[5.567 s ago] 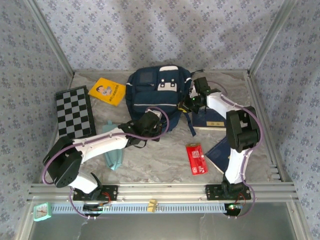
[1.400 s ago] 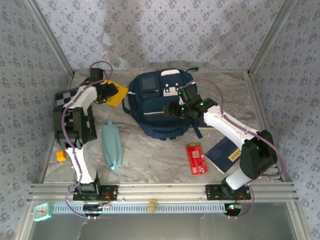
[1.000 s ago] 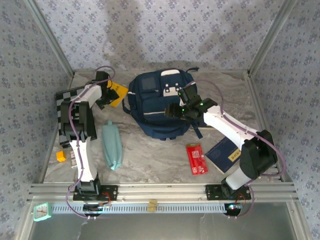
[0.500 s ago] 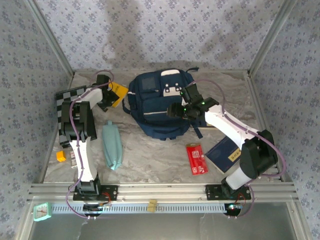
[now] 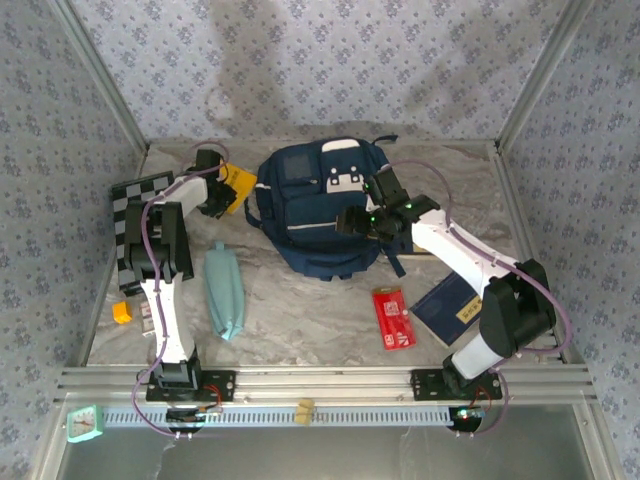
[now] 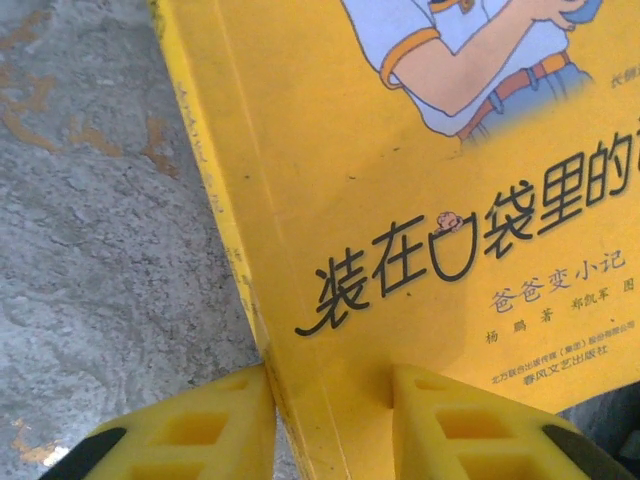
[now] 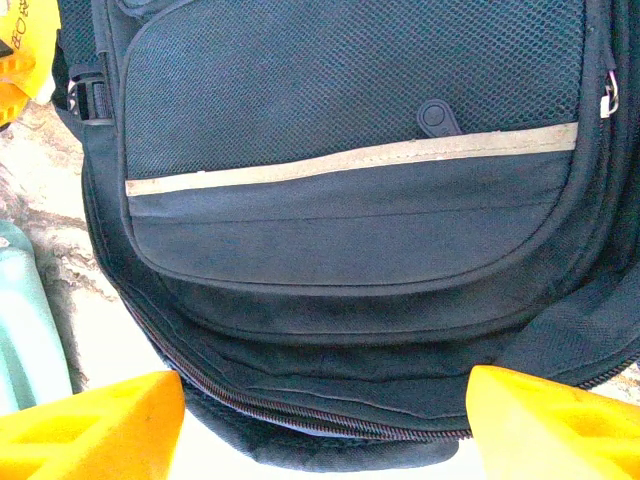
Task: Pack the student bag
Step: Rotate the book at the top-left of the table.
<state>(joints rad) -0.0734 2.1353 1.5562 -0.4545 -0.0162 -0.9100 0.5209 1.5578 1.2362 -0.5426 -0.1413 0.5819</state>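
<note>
At the far middle of the table [image 5: 300, 335], toward 12 o'clock from the arm bases: the bag [image 5: 310, 215], navy, lying flat with its front up, white buckle panel at its 12 o'clock end, pale stripe across the front pocket. Over the bag's 3 o'clock side, the right gripper [image 5: 352, 222], released, yellow fingers [image 7: 90, 425] spread wide and clamping nothing. From its wrist camera, the mesh pocket, the stripe and a zip seam framed between them. Unclear whether touching the fabric.

At 10 o'clock from the bag, just beside it, a yellow book [image 5: 240, 184] with a cartoon figure and black Chinese lettering on the cover. At that book's 9 o'clock edge, the left gripper [image 5: 212, 196], fingers [image 6: 190, 435] a little apart with the book's spine edge running into the gap. Cannot tell whether clenched on the book or merely straddling it.

At 9 o'clock from the bag, a chessboard [image 5: 122, 230], partly hidden behind the left arm. At 8 o'clock, apart from the bag, a teal pouch [image 5: 225, 292] lying lengthwise. At 5 o'clock, a red packet [image 5: 393, 318]. Just beside the packet, at its 3 o'clock, a navy book [image 5: 445, 305] with a yellow label, partly under the right arm. Near the table's 9 o'clock edge, toward 6 o'clock from the chessboard, a small orange block [image 5: 121, 312]
</note>
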